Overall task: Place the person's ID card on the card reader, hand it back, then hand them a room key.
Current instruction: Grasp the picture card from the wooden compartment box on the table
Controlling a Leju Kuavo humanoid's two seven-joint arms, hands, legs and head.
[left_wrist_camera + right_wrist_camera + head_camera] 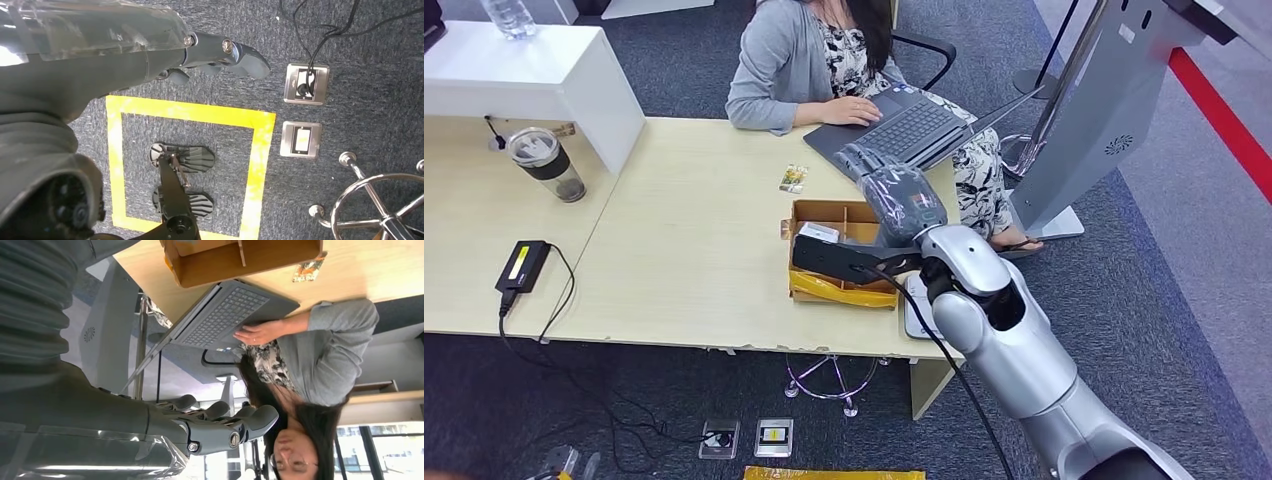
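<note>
Item, right hand (220,427): I see it raised over the far right part of the desk (684,240), above the cardboard box (824,215) and pointing toward twelve o'clock; in the right wrist view its fingers (260,417) are lightly curled and apart, holding nothing.

Item, left hand (220,55): hanging at my side over grey carpet, fingers loosely extended, nothing in them; a yellow tape square (260,150) and two floor sockets (306,84) lie below it.

Item, cardboard box: open, with a divider, a white card-like object (818,232) inside, partly hidden by my forearm. I cannot tell whether that is the ID card or a room key.

Item, person (799,60): seated at twelve o'clock in a grey cardigan, one hand on a laptop (904,125).

Item, small patterned packet (793,178): on the desk between person and box.

Item, tumbler (546,163): at ten o'clock, upright.

Item, black device (522,266): at nine o'clock, cable trailing off the desk edge.
</note>
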